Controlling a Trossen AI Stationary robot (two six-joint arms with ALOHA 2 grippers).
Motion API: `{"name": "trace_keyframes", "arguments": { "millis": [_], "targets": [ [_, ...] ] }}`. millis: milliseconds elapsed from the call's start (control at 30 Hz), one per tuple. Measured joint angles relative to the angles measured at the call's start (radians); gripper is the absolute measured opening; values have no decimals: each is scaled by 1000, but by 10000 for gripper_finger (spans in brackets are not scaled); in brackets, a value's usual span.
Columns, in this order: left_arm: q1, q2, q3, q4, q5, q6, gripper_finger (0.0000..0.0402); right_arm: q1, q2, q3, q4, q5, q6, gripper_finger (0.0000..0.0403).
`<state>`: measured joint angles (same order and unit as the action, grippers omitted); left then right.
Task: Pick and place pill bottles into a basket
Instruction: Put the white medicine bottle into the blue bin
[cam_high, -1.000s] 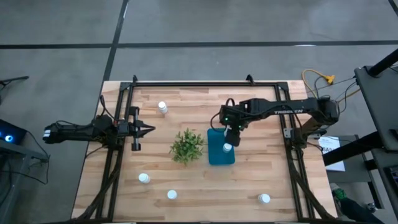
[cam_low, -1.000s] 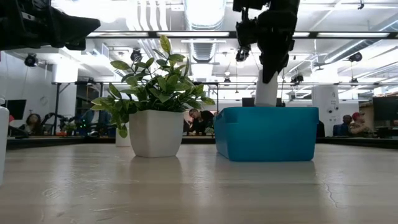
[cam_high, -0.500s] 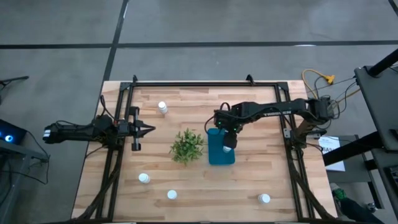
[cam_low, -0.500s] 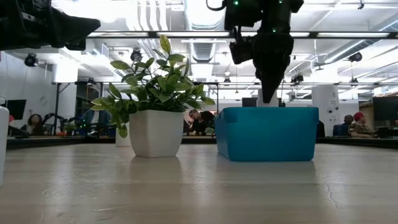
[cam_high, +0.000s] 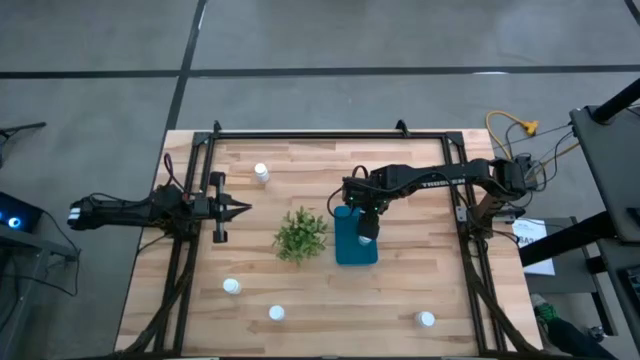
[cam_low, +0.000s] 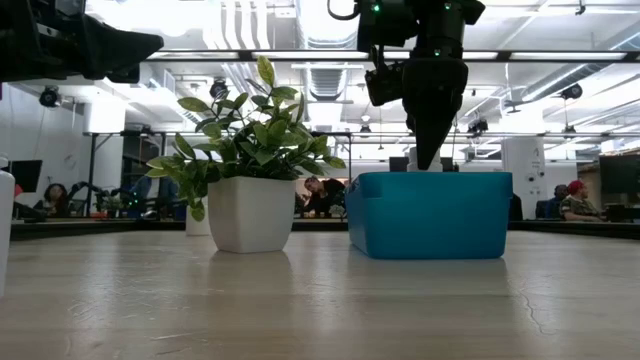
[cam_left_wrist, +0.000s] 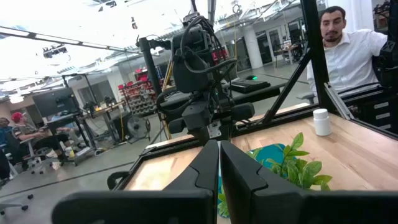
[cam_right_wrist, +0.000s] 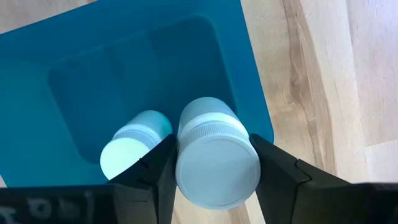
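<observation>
Two arms over one wooden bench (cam_high: 400, 290), only the right one working. Right arm reaches in from its side and hangs over the teal basket (cam_high: 352, 250), which sits just beside the potted plant (cam_high: 301, 233) near bench centre.

Right pincer (cam_right_wrist: 211, 163): jaws clamped on a white pill bottle (cam_right_wrist: 216, 159), cap toward the wrist camera, held directly above the basket's interior. A second bottle (cam_right_wrist: 134, 151) already lies on the basket floor, just beside the held one's line of drop.

Left pincer (cam_left_wrist: 219, 163): fingers pressed together, empty, parked at the left edge of the bench, pointing toward centre.

Loose bottles on the bench, high view: one at the far side (cam_high: 261, 172), three along the near side (cam_high: 231, 286), (cam_high: 276, 313), (cam_high: 426, 319), all well apart from the basket.

Step in hand, as I judge it: release into the basket. Best done by staying inside the walls, lowering a little so the bottle does not bounce, and parting the jaws cleanly, clear of the bottle already down.

Hard to make out:
- From the low view, the basket wall hides its contents.
- From above, the pincer covers part of the held bottle and part of the basket's inside.
- Height of the bottle over the basket floor cannot be judged.
</observation>
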<state>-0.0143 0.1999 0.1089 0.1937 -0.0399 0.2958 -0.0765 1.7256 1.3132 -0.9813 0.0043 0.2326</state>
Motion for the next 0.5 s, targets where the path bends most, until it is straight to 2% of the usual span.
{"name": "trace_keyframes", "arguments": {
  "millis": [233, 500],
  "targets": [
    [0, 2, 0, 0, 0, 0, 0, 0, 0, 0, -5, -1, 0, 153],
    [0, 2, 0, 0, 0, 0, 0, 0, 0, 0, -10, -1, 0, 178]
  ]
}}
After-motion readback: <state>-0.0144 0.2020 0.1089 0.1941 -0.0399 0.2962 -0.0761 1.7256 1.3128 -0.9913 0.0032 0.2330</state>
